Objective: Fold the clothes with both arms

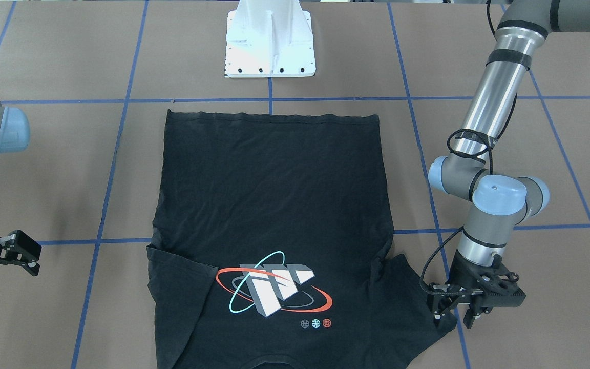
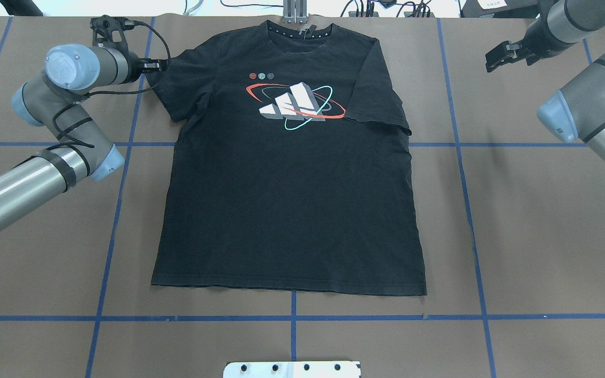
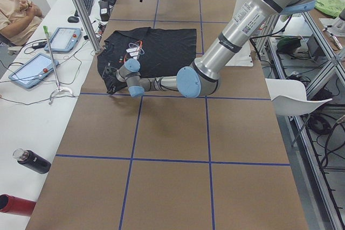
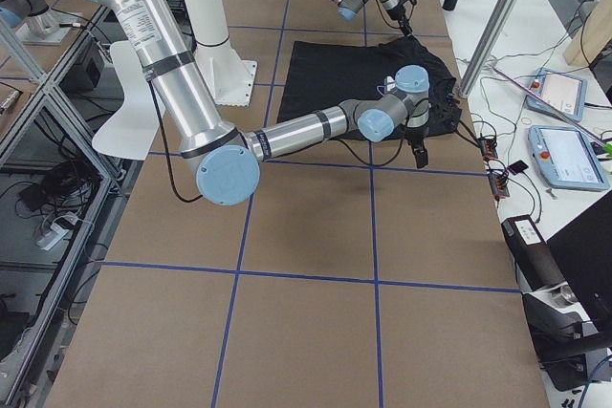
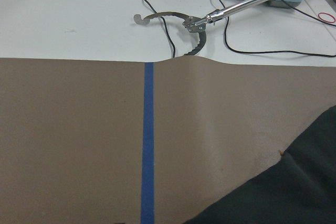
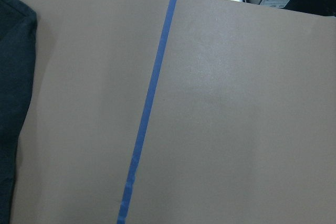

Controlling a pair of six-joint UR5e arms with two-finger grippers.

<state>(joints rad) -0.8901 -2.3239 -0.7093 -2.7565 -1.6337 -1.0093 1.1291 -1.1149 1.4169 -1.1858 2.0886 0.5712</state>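
Observation:
The black T-shirt point(image 2: 287, 199) lies flat and spread out on the brown table, its orbit-ring logo point(image 2: 294, 102) and three small dots facing up and its collar at the far edge. My left gripper point(image 1: 452, 313) is low at the outer edge of the shirt's sleeve; its jaws stand apart, one finger over the cloth and one off it. It also shows in the overhead view point(image 2: 159, 65). My right gripper point(image 1: 31, 256) is open and empty, well clear of the other sleeve point(image 2: 381, 94). The left wrist view shows a corner of the shirt point(image 5: 294, 192), and the right wrist view shows the shirt's edge point(image 6: 13, 77).
The white pedestal base point(image 1: 270, 46) stands at the table's near edge, by the shirt's hem. Blue tape lines point(image 2: 292, 317) grid the table. A side bench with tablets point(image 3: 32, 68), cables and bottles point(image 3: 32, 161) runs past the collar end, where a person point(image 3: 19, 9) sits.

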